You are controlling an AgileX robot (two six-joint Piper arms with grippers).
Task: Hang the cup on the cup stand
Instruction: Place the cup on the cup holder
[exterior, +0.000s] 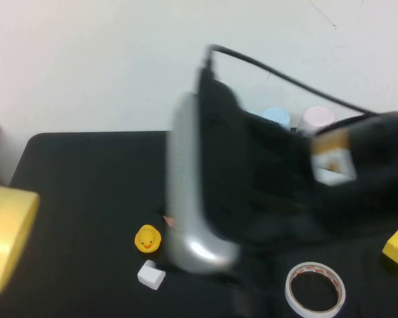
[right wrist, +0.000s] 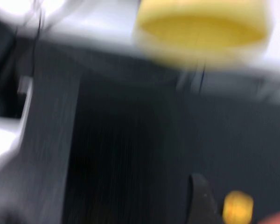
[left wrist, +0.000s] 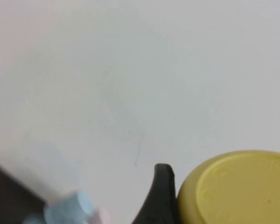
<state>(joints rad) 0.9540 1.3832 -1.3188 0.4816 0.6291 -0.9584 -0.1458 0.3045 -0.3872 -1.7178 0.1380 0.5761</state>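
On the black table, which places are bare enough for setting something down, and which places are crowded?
Bare: the black table's left part, from its back edge down to the rubber duck. Crowded: the front, with duck, white block and tape roll; the right arm blocks the middle. The left gripper holds the yellow cup at the left edge.

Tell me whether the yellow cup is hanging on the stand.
Not hanging. The cup is raised at the table's left, held by the left gripper; the right gripper is over mid-table.
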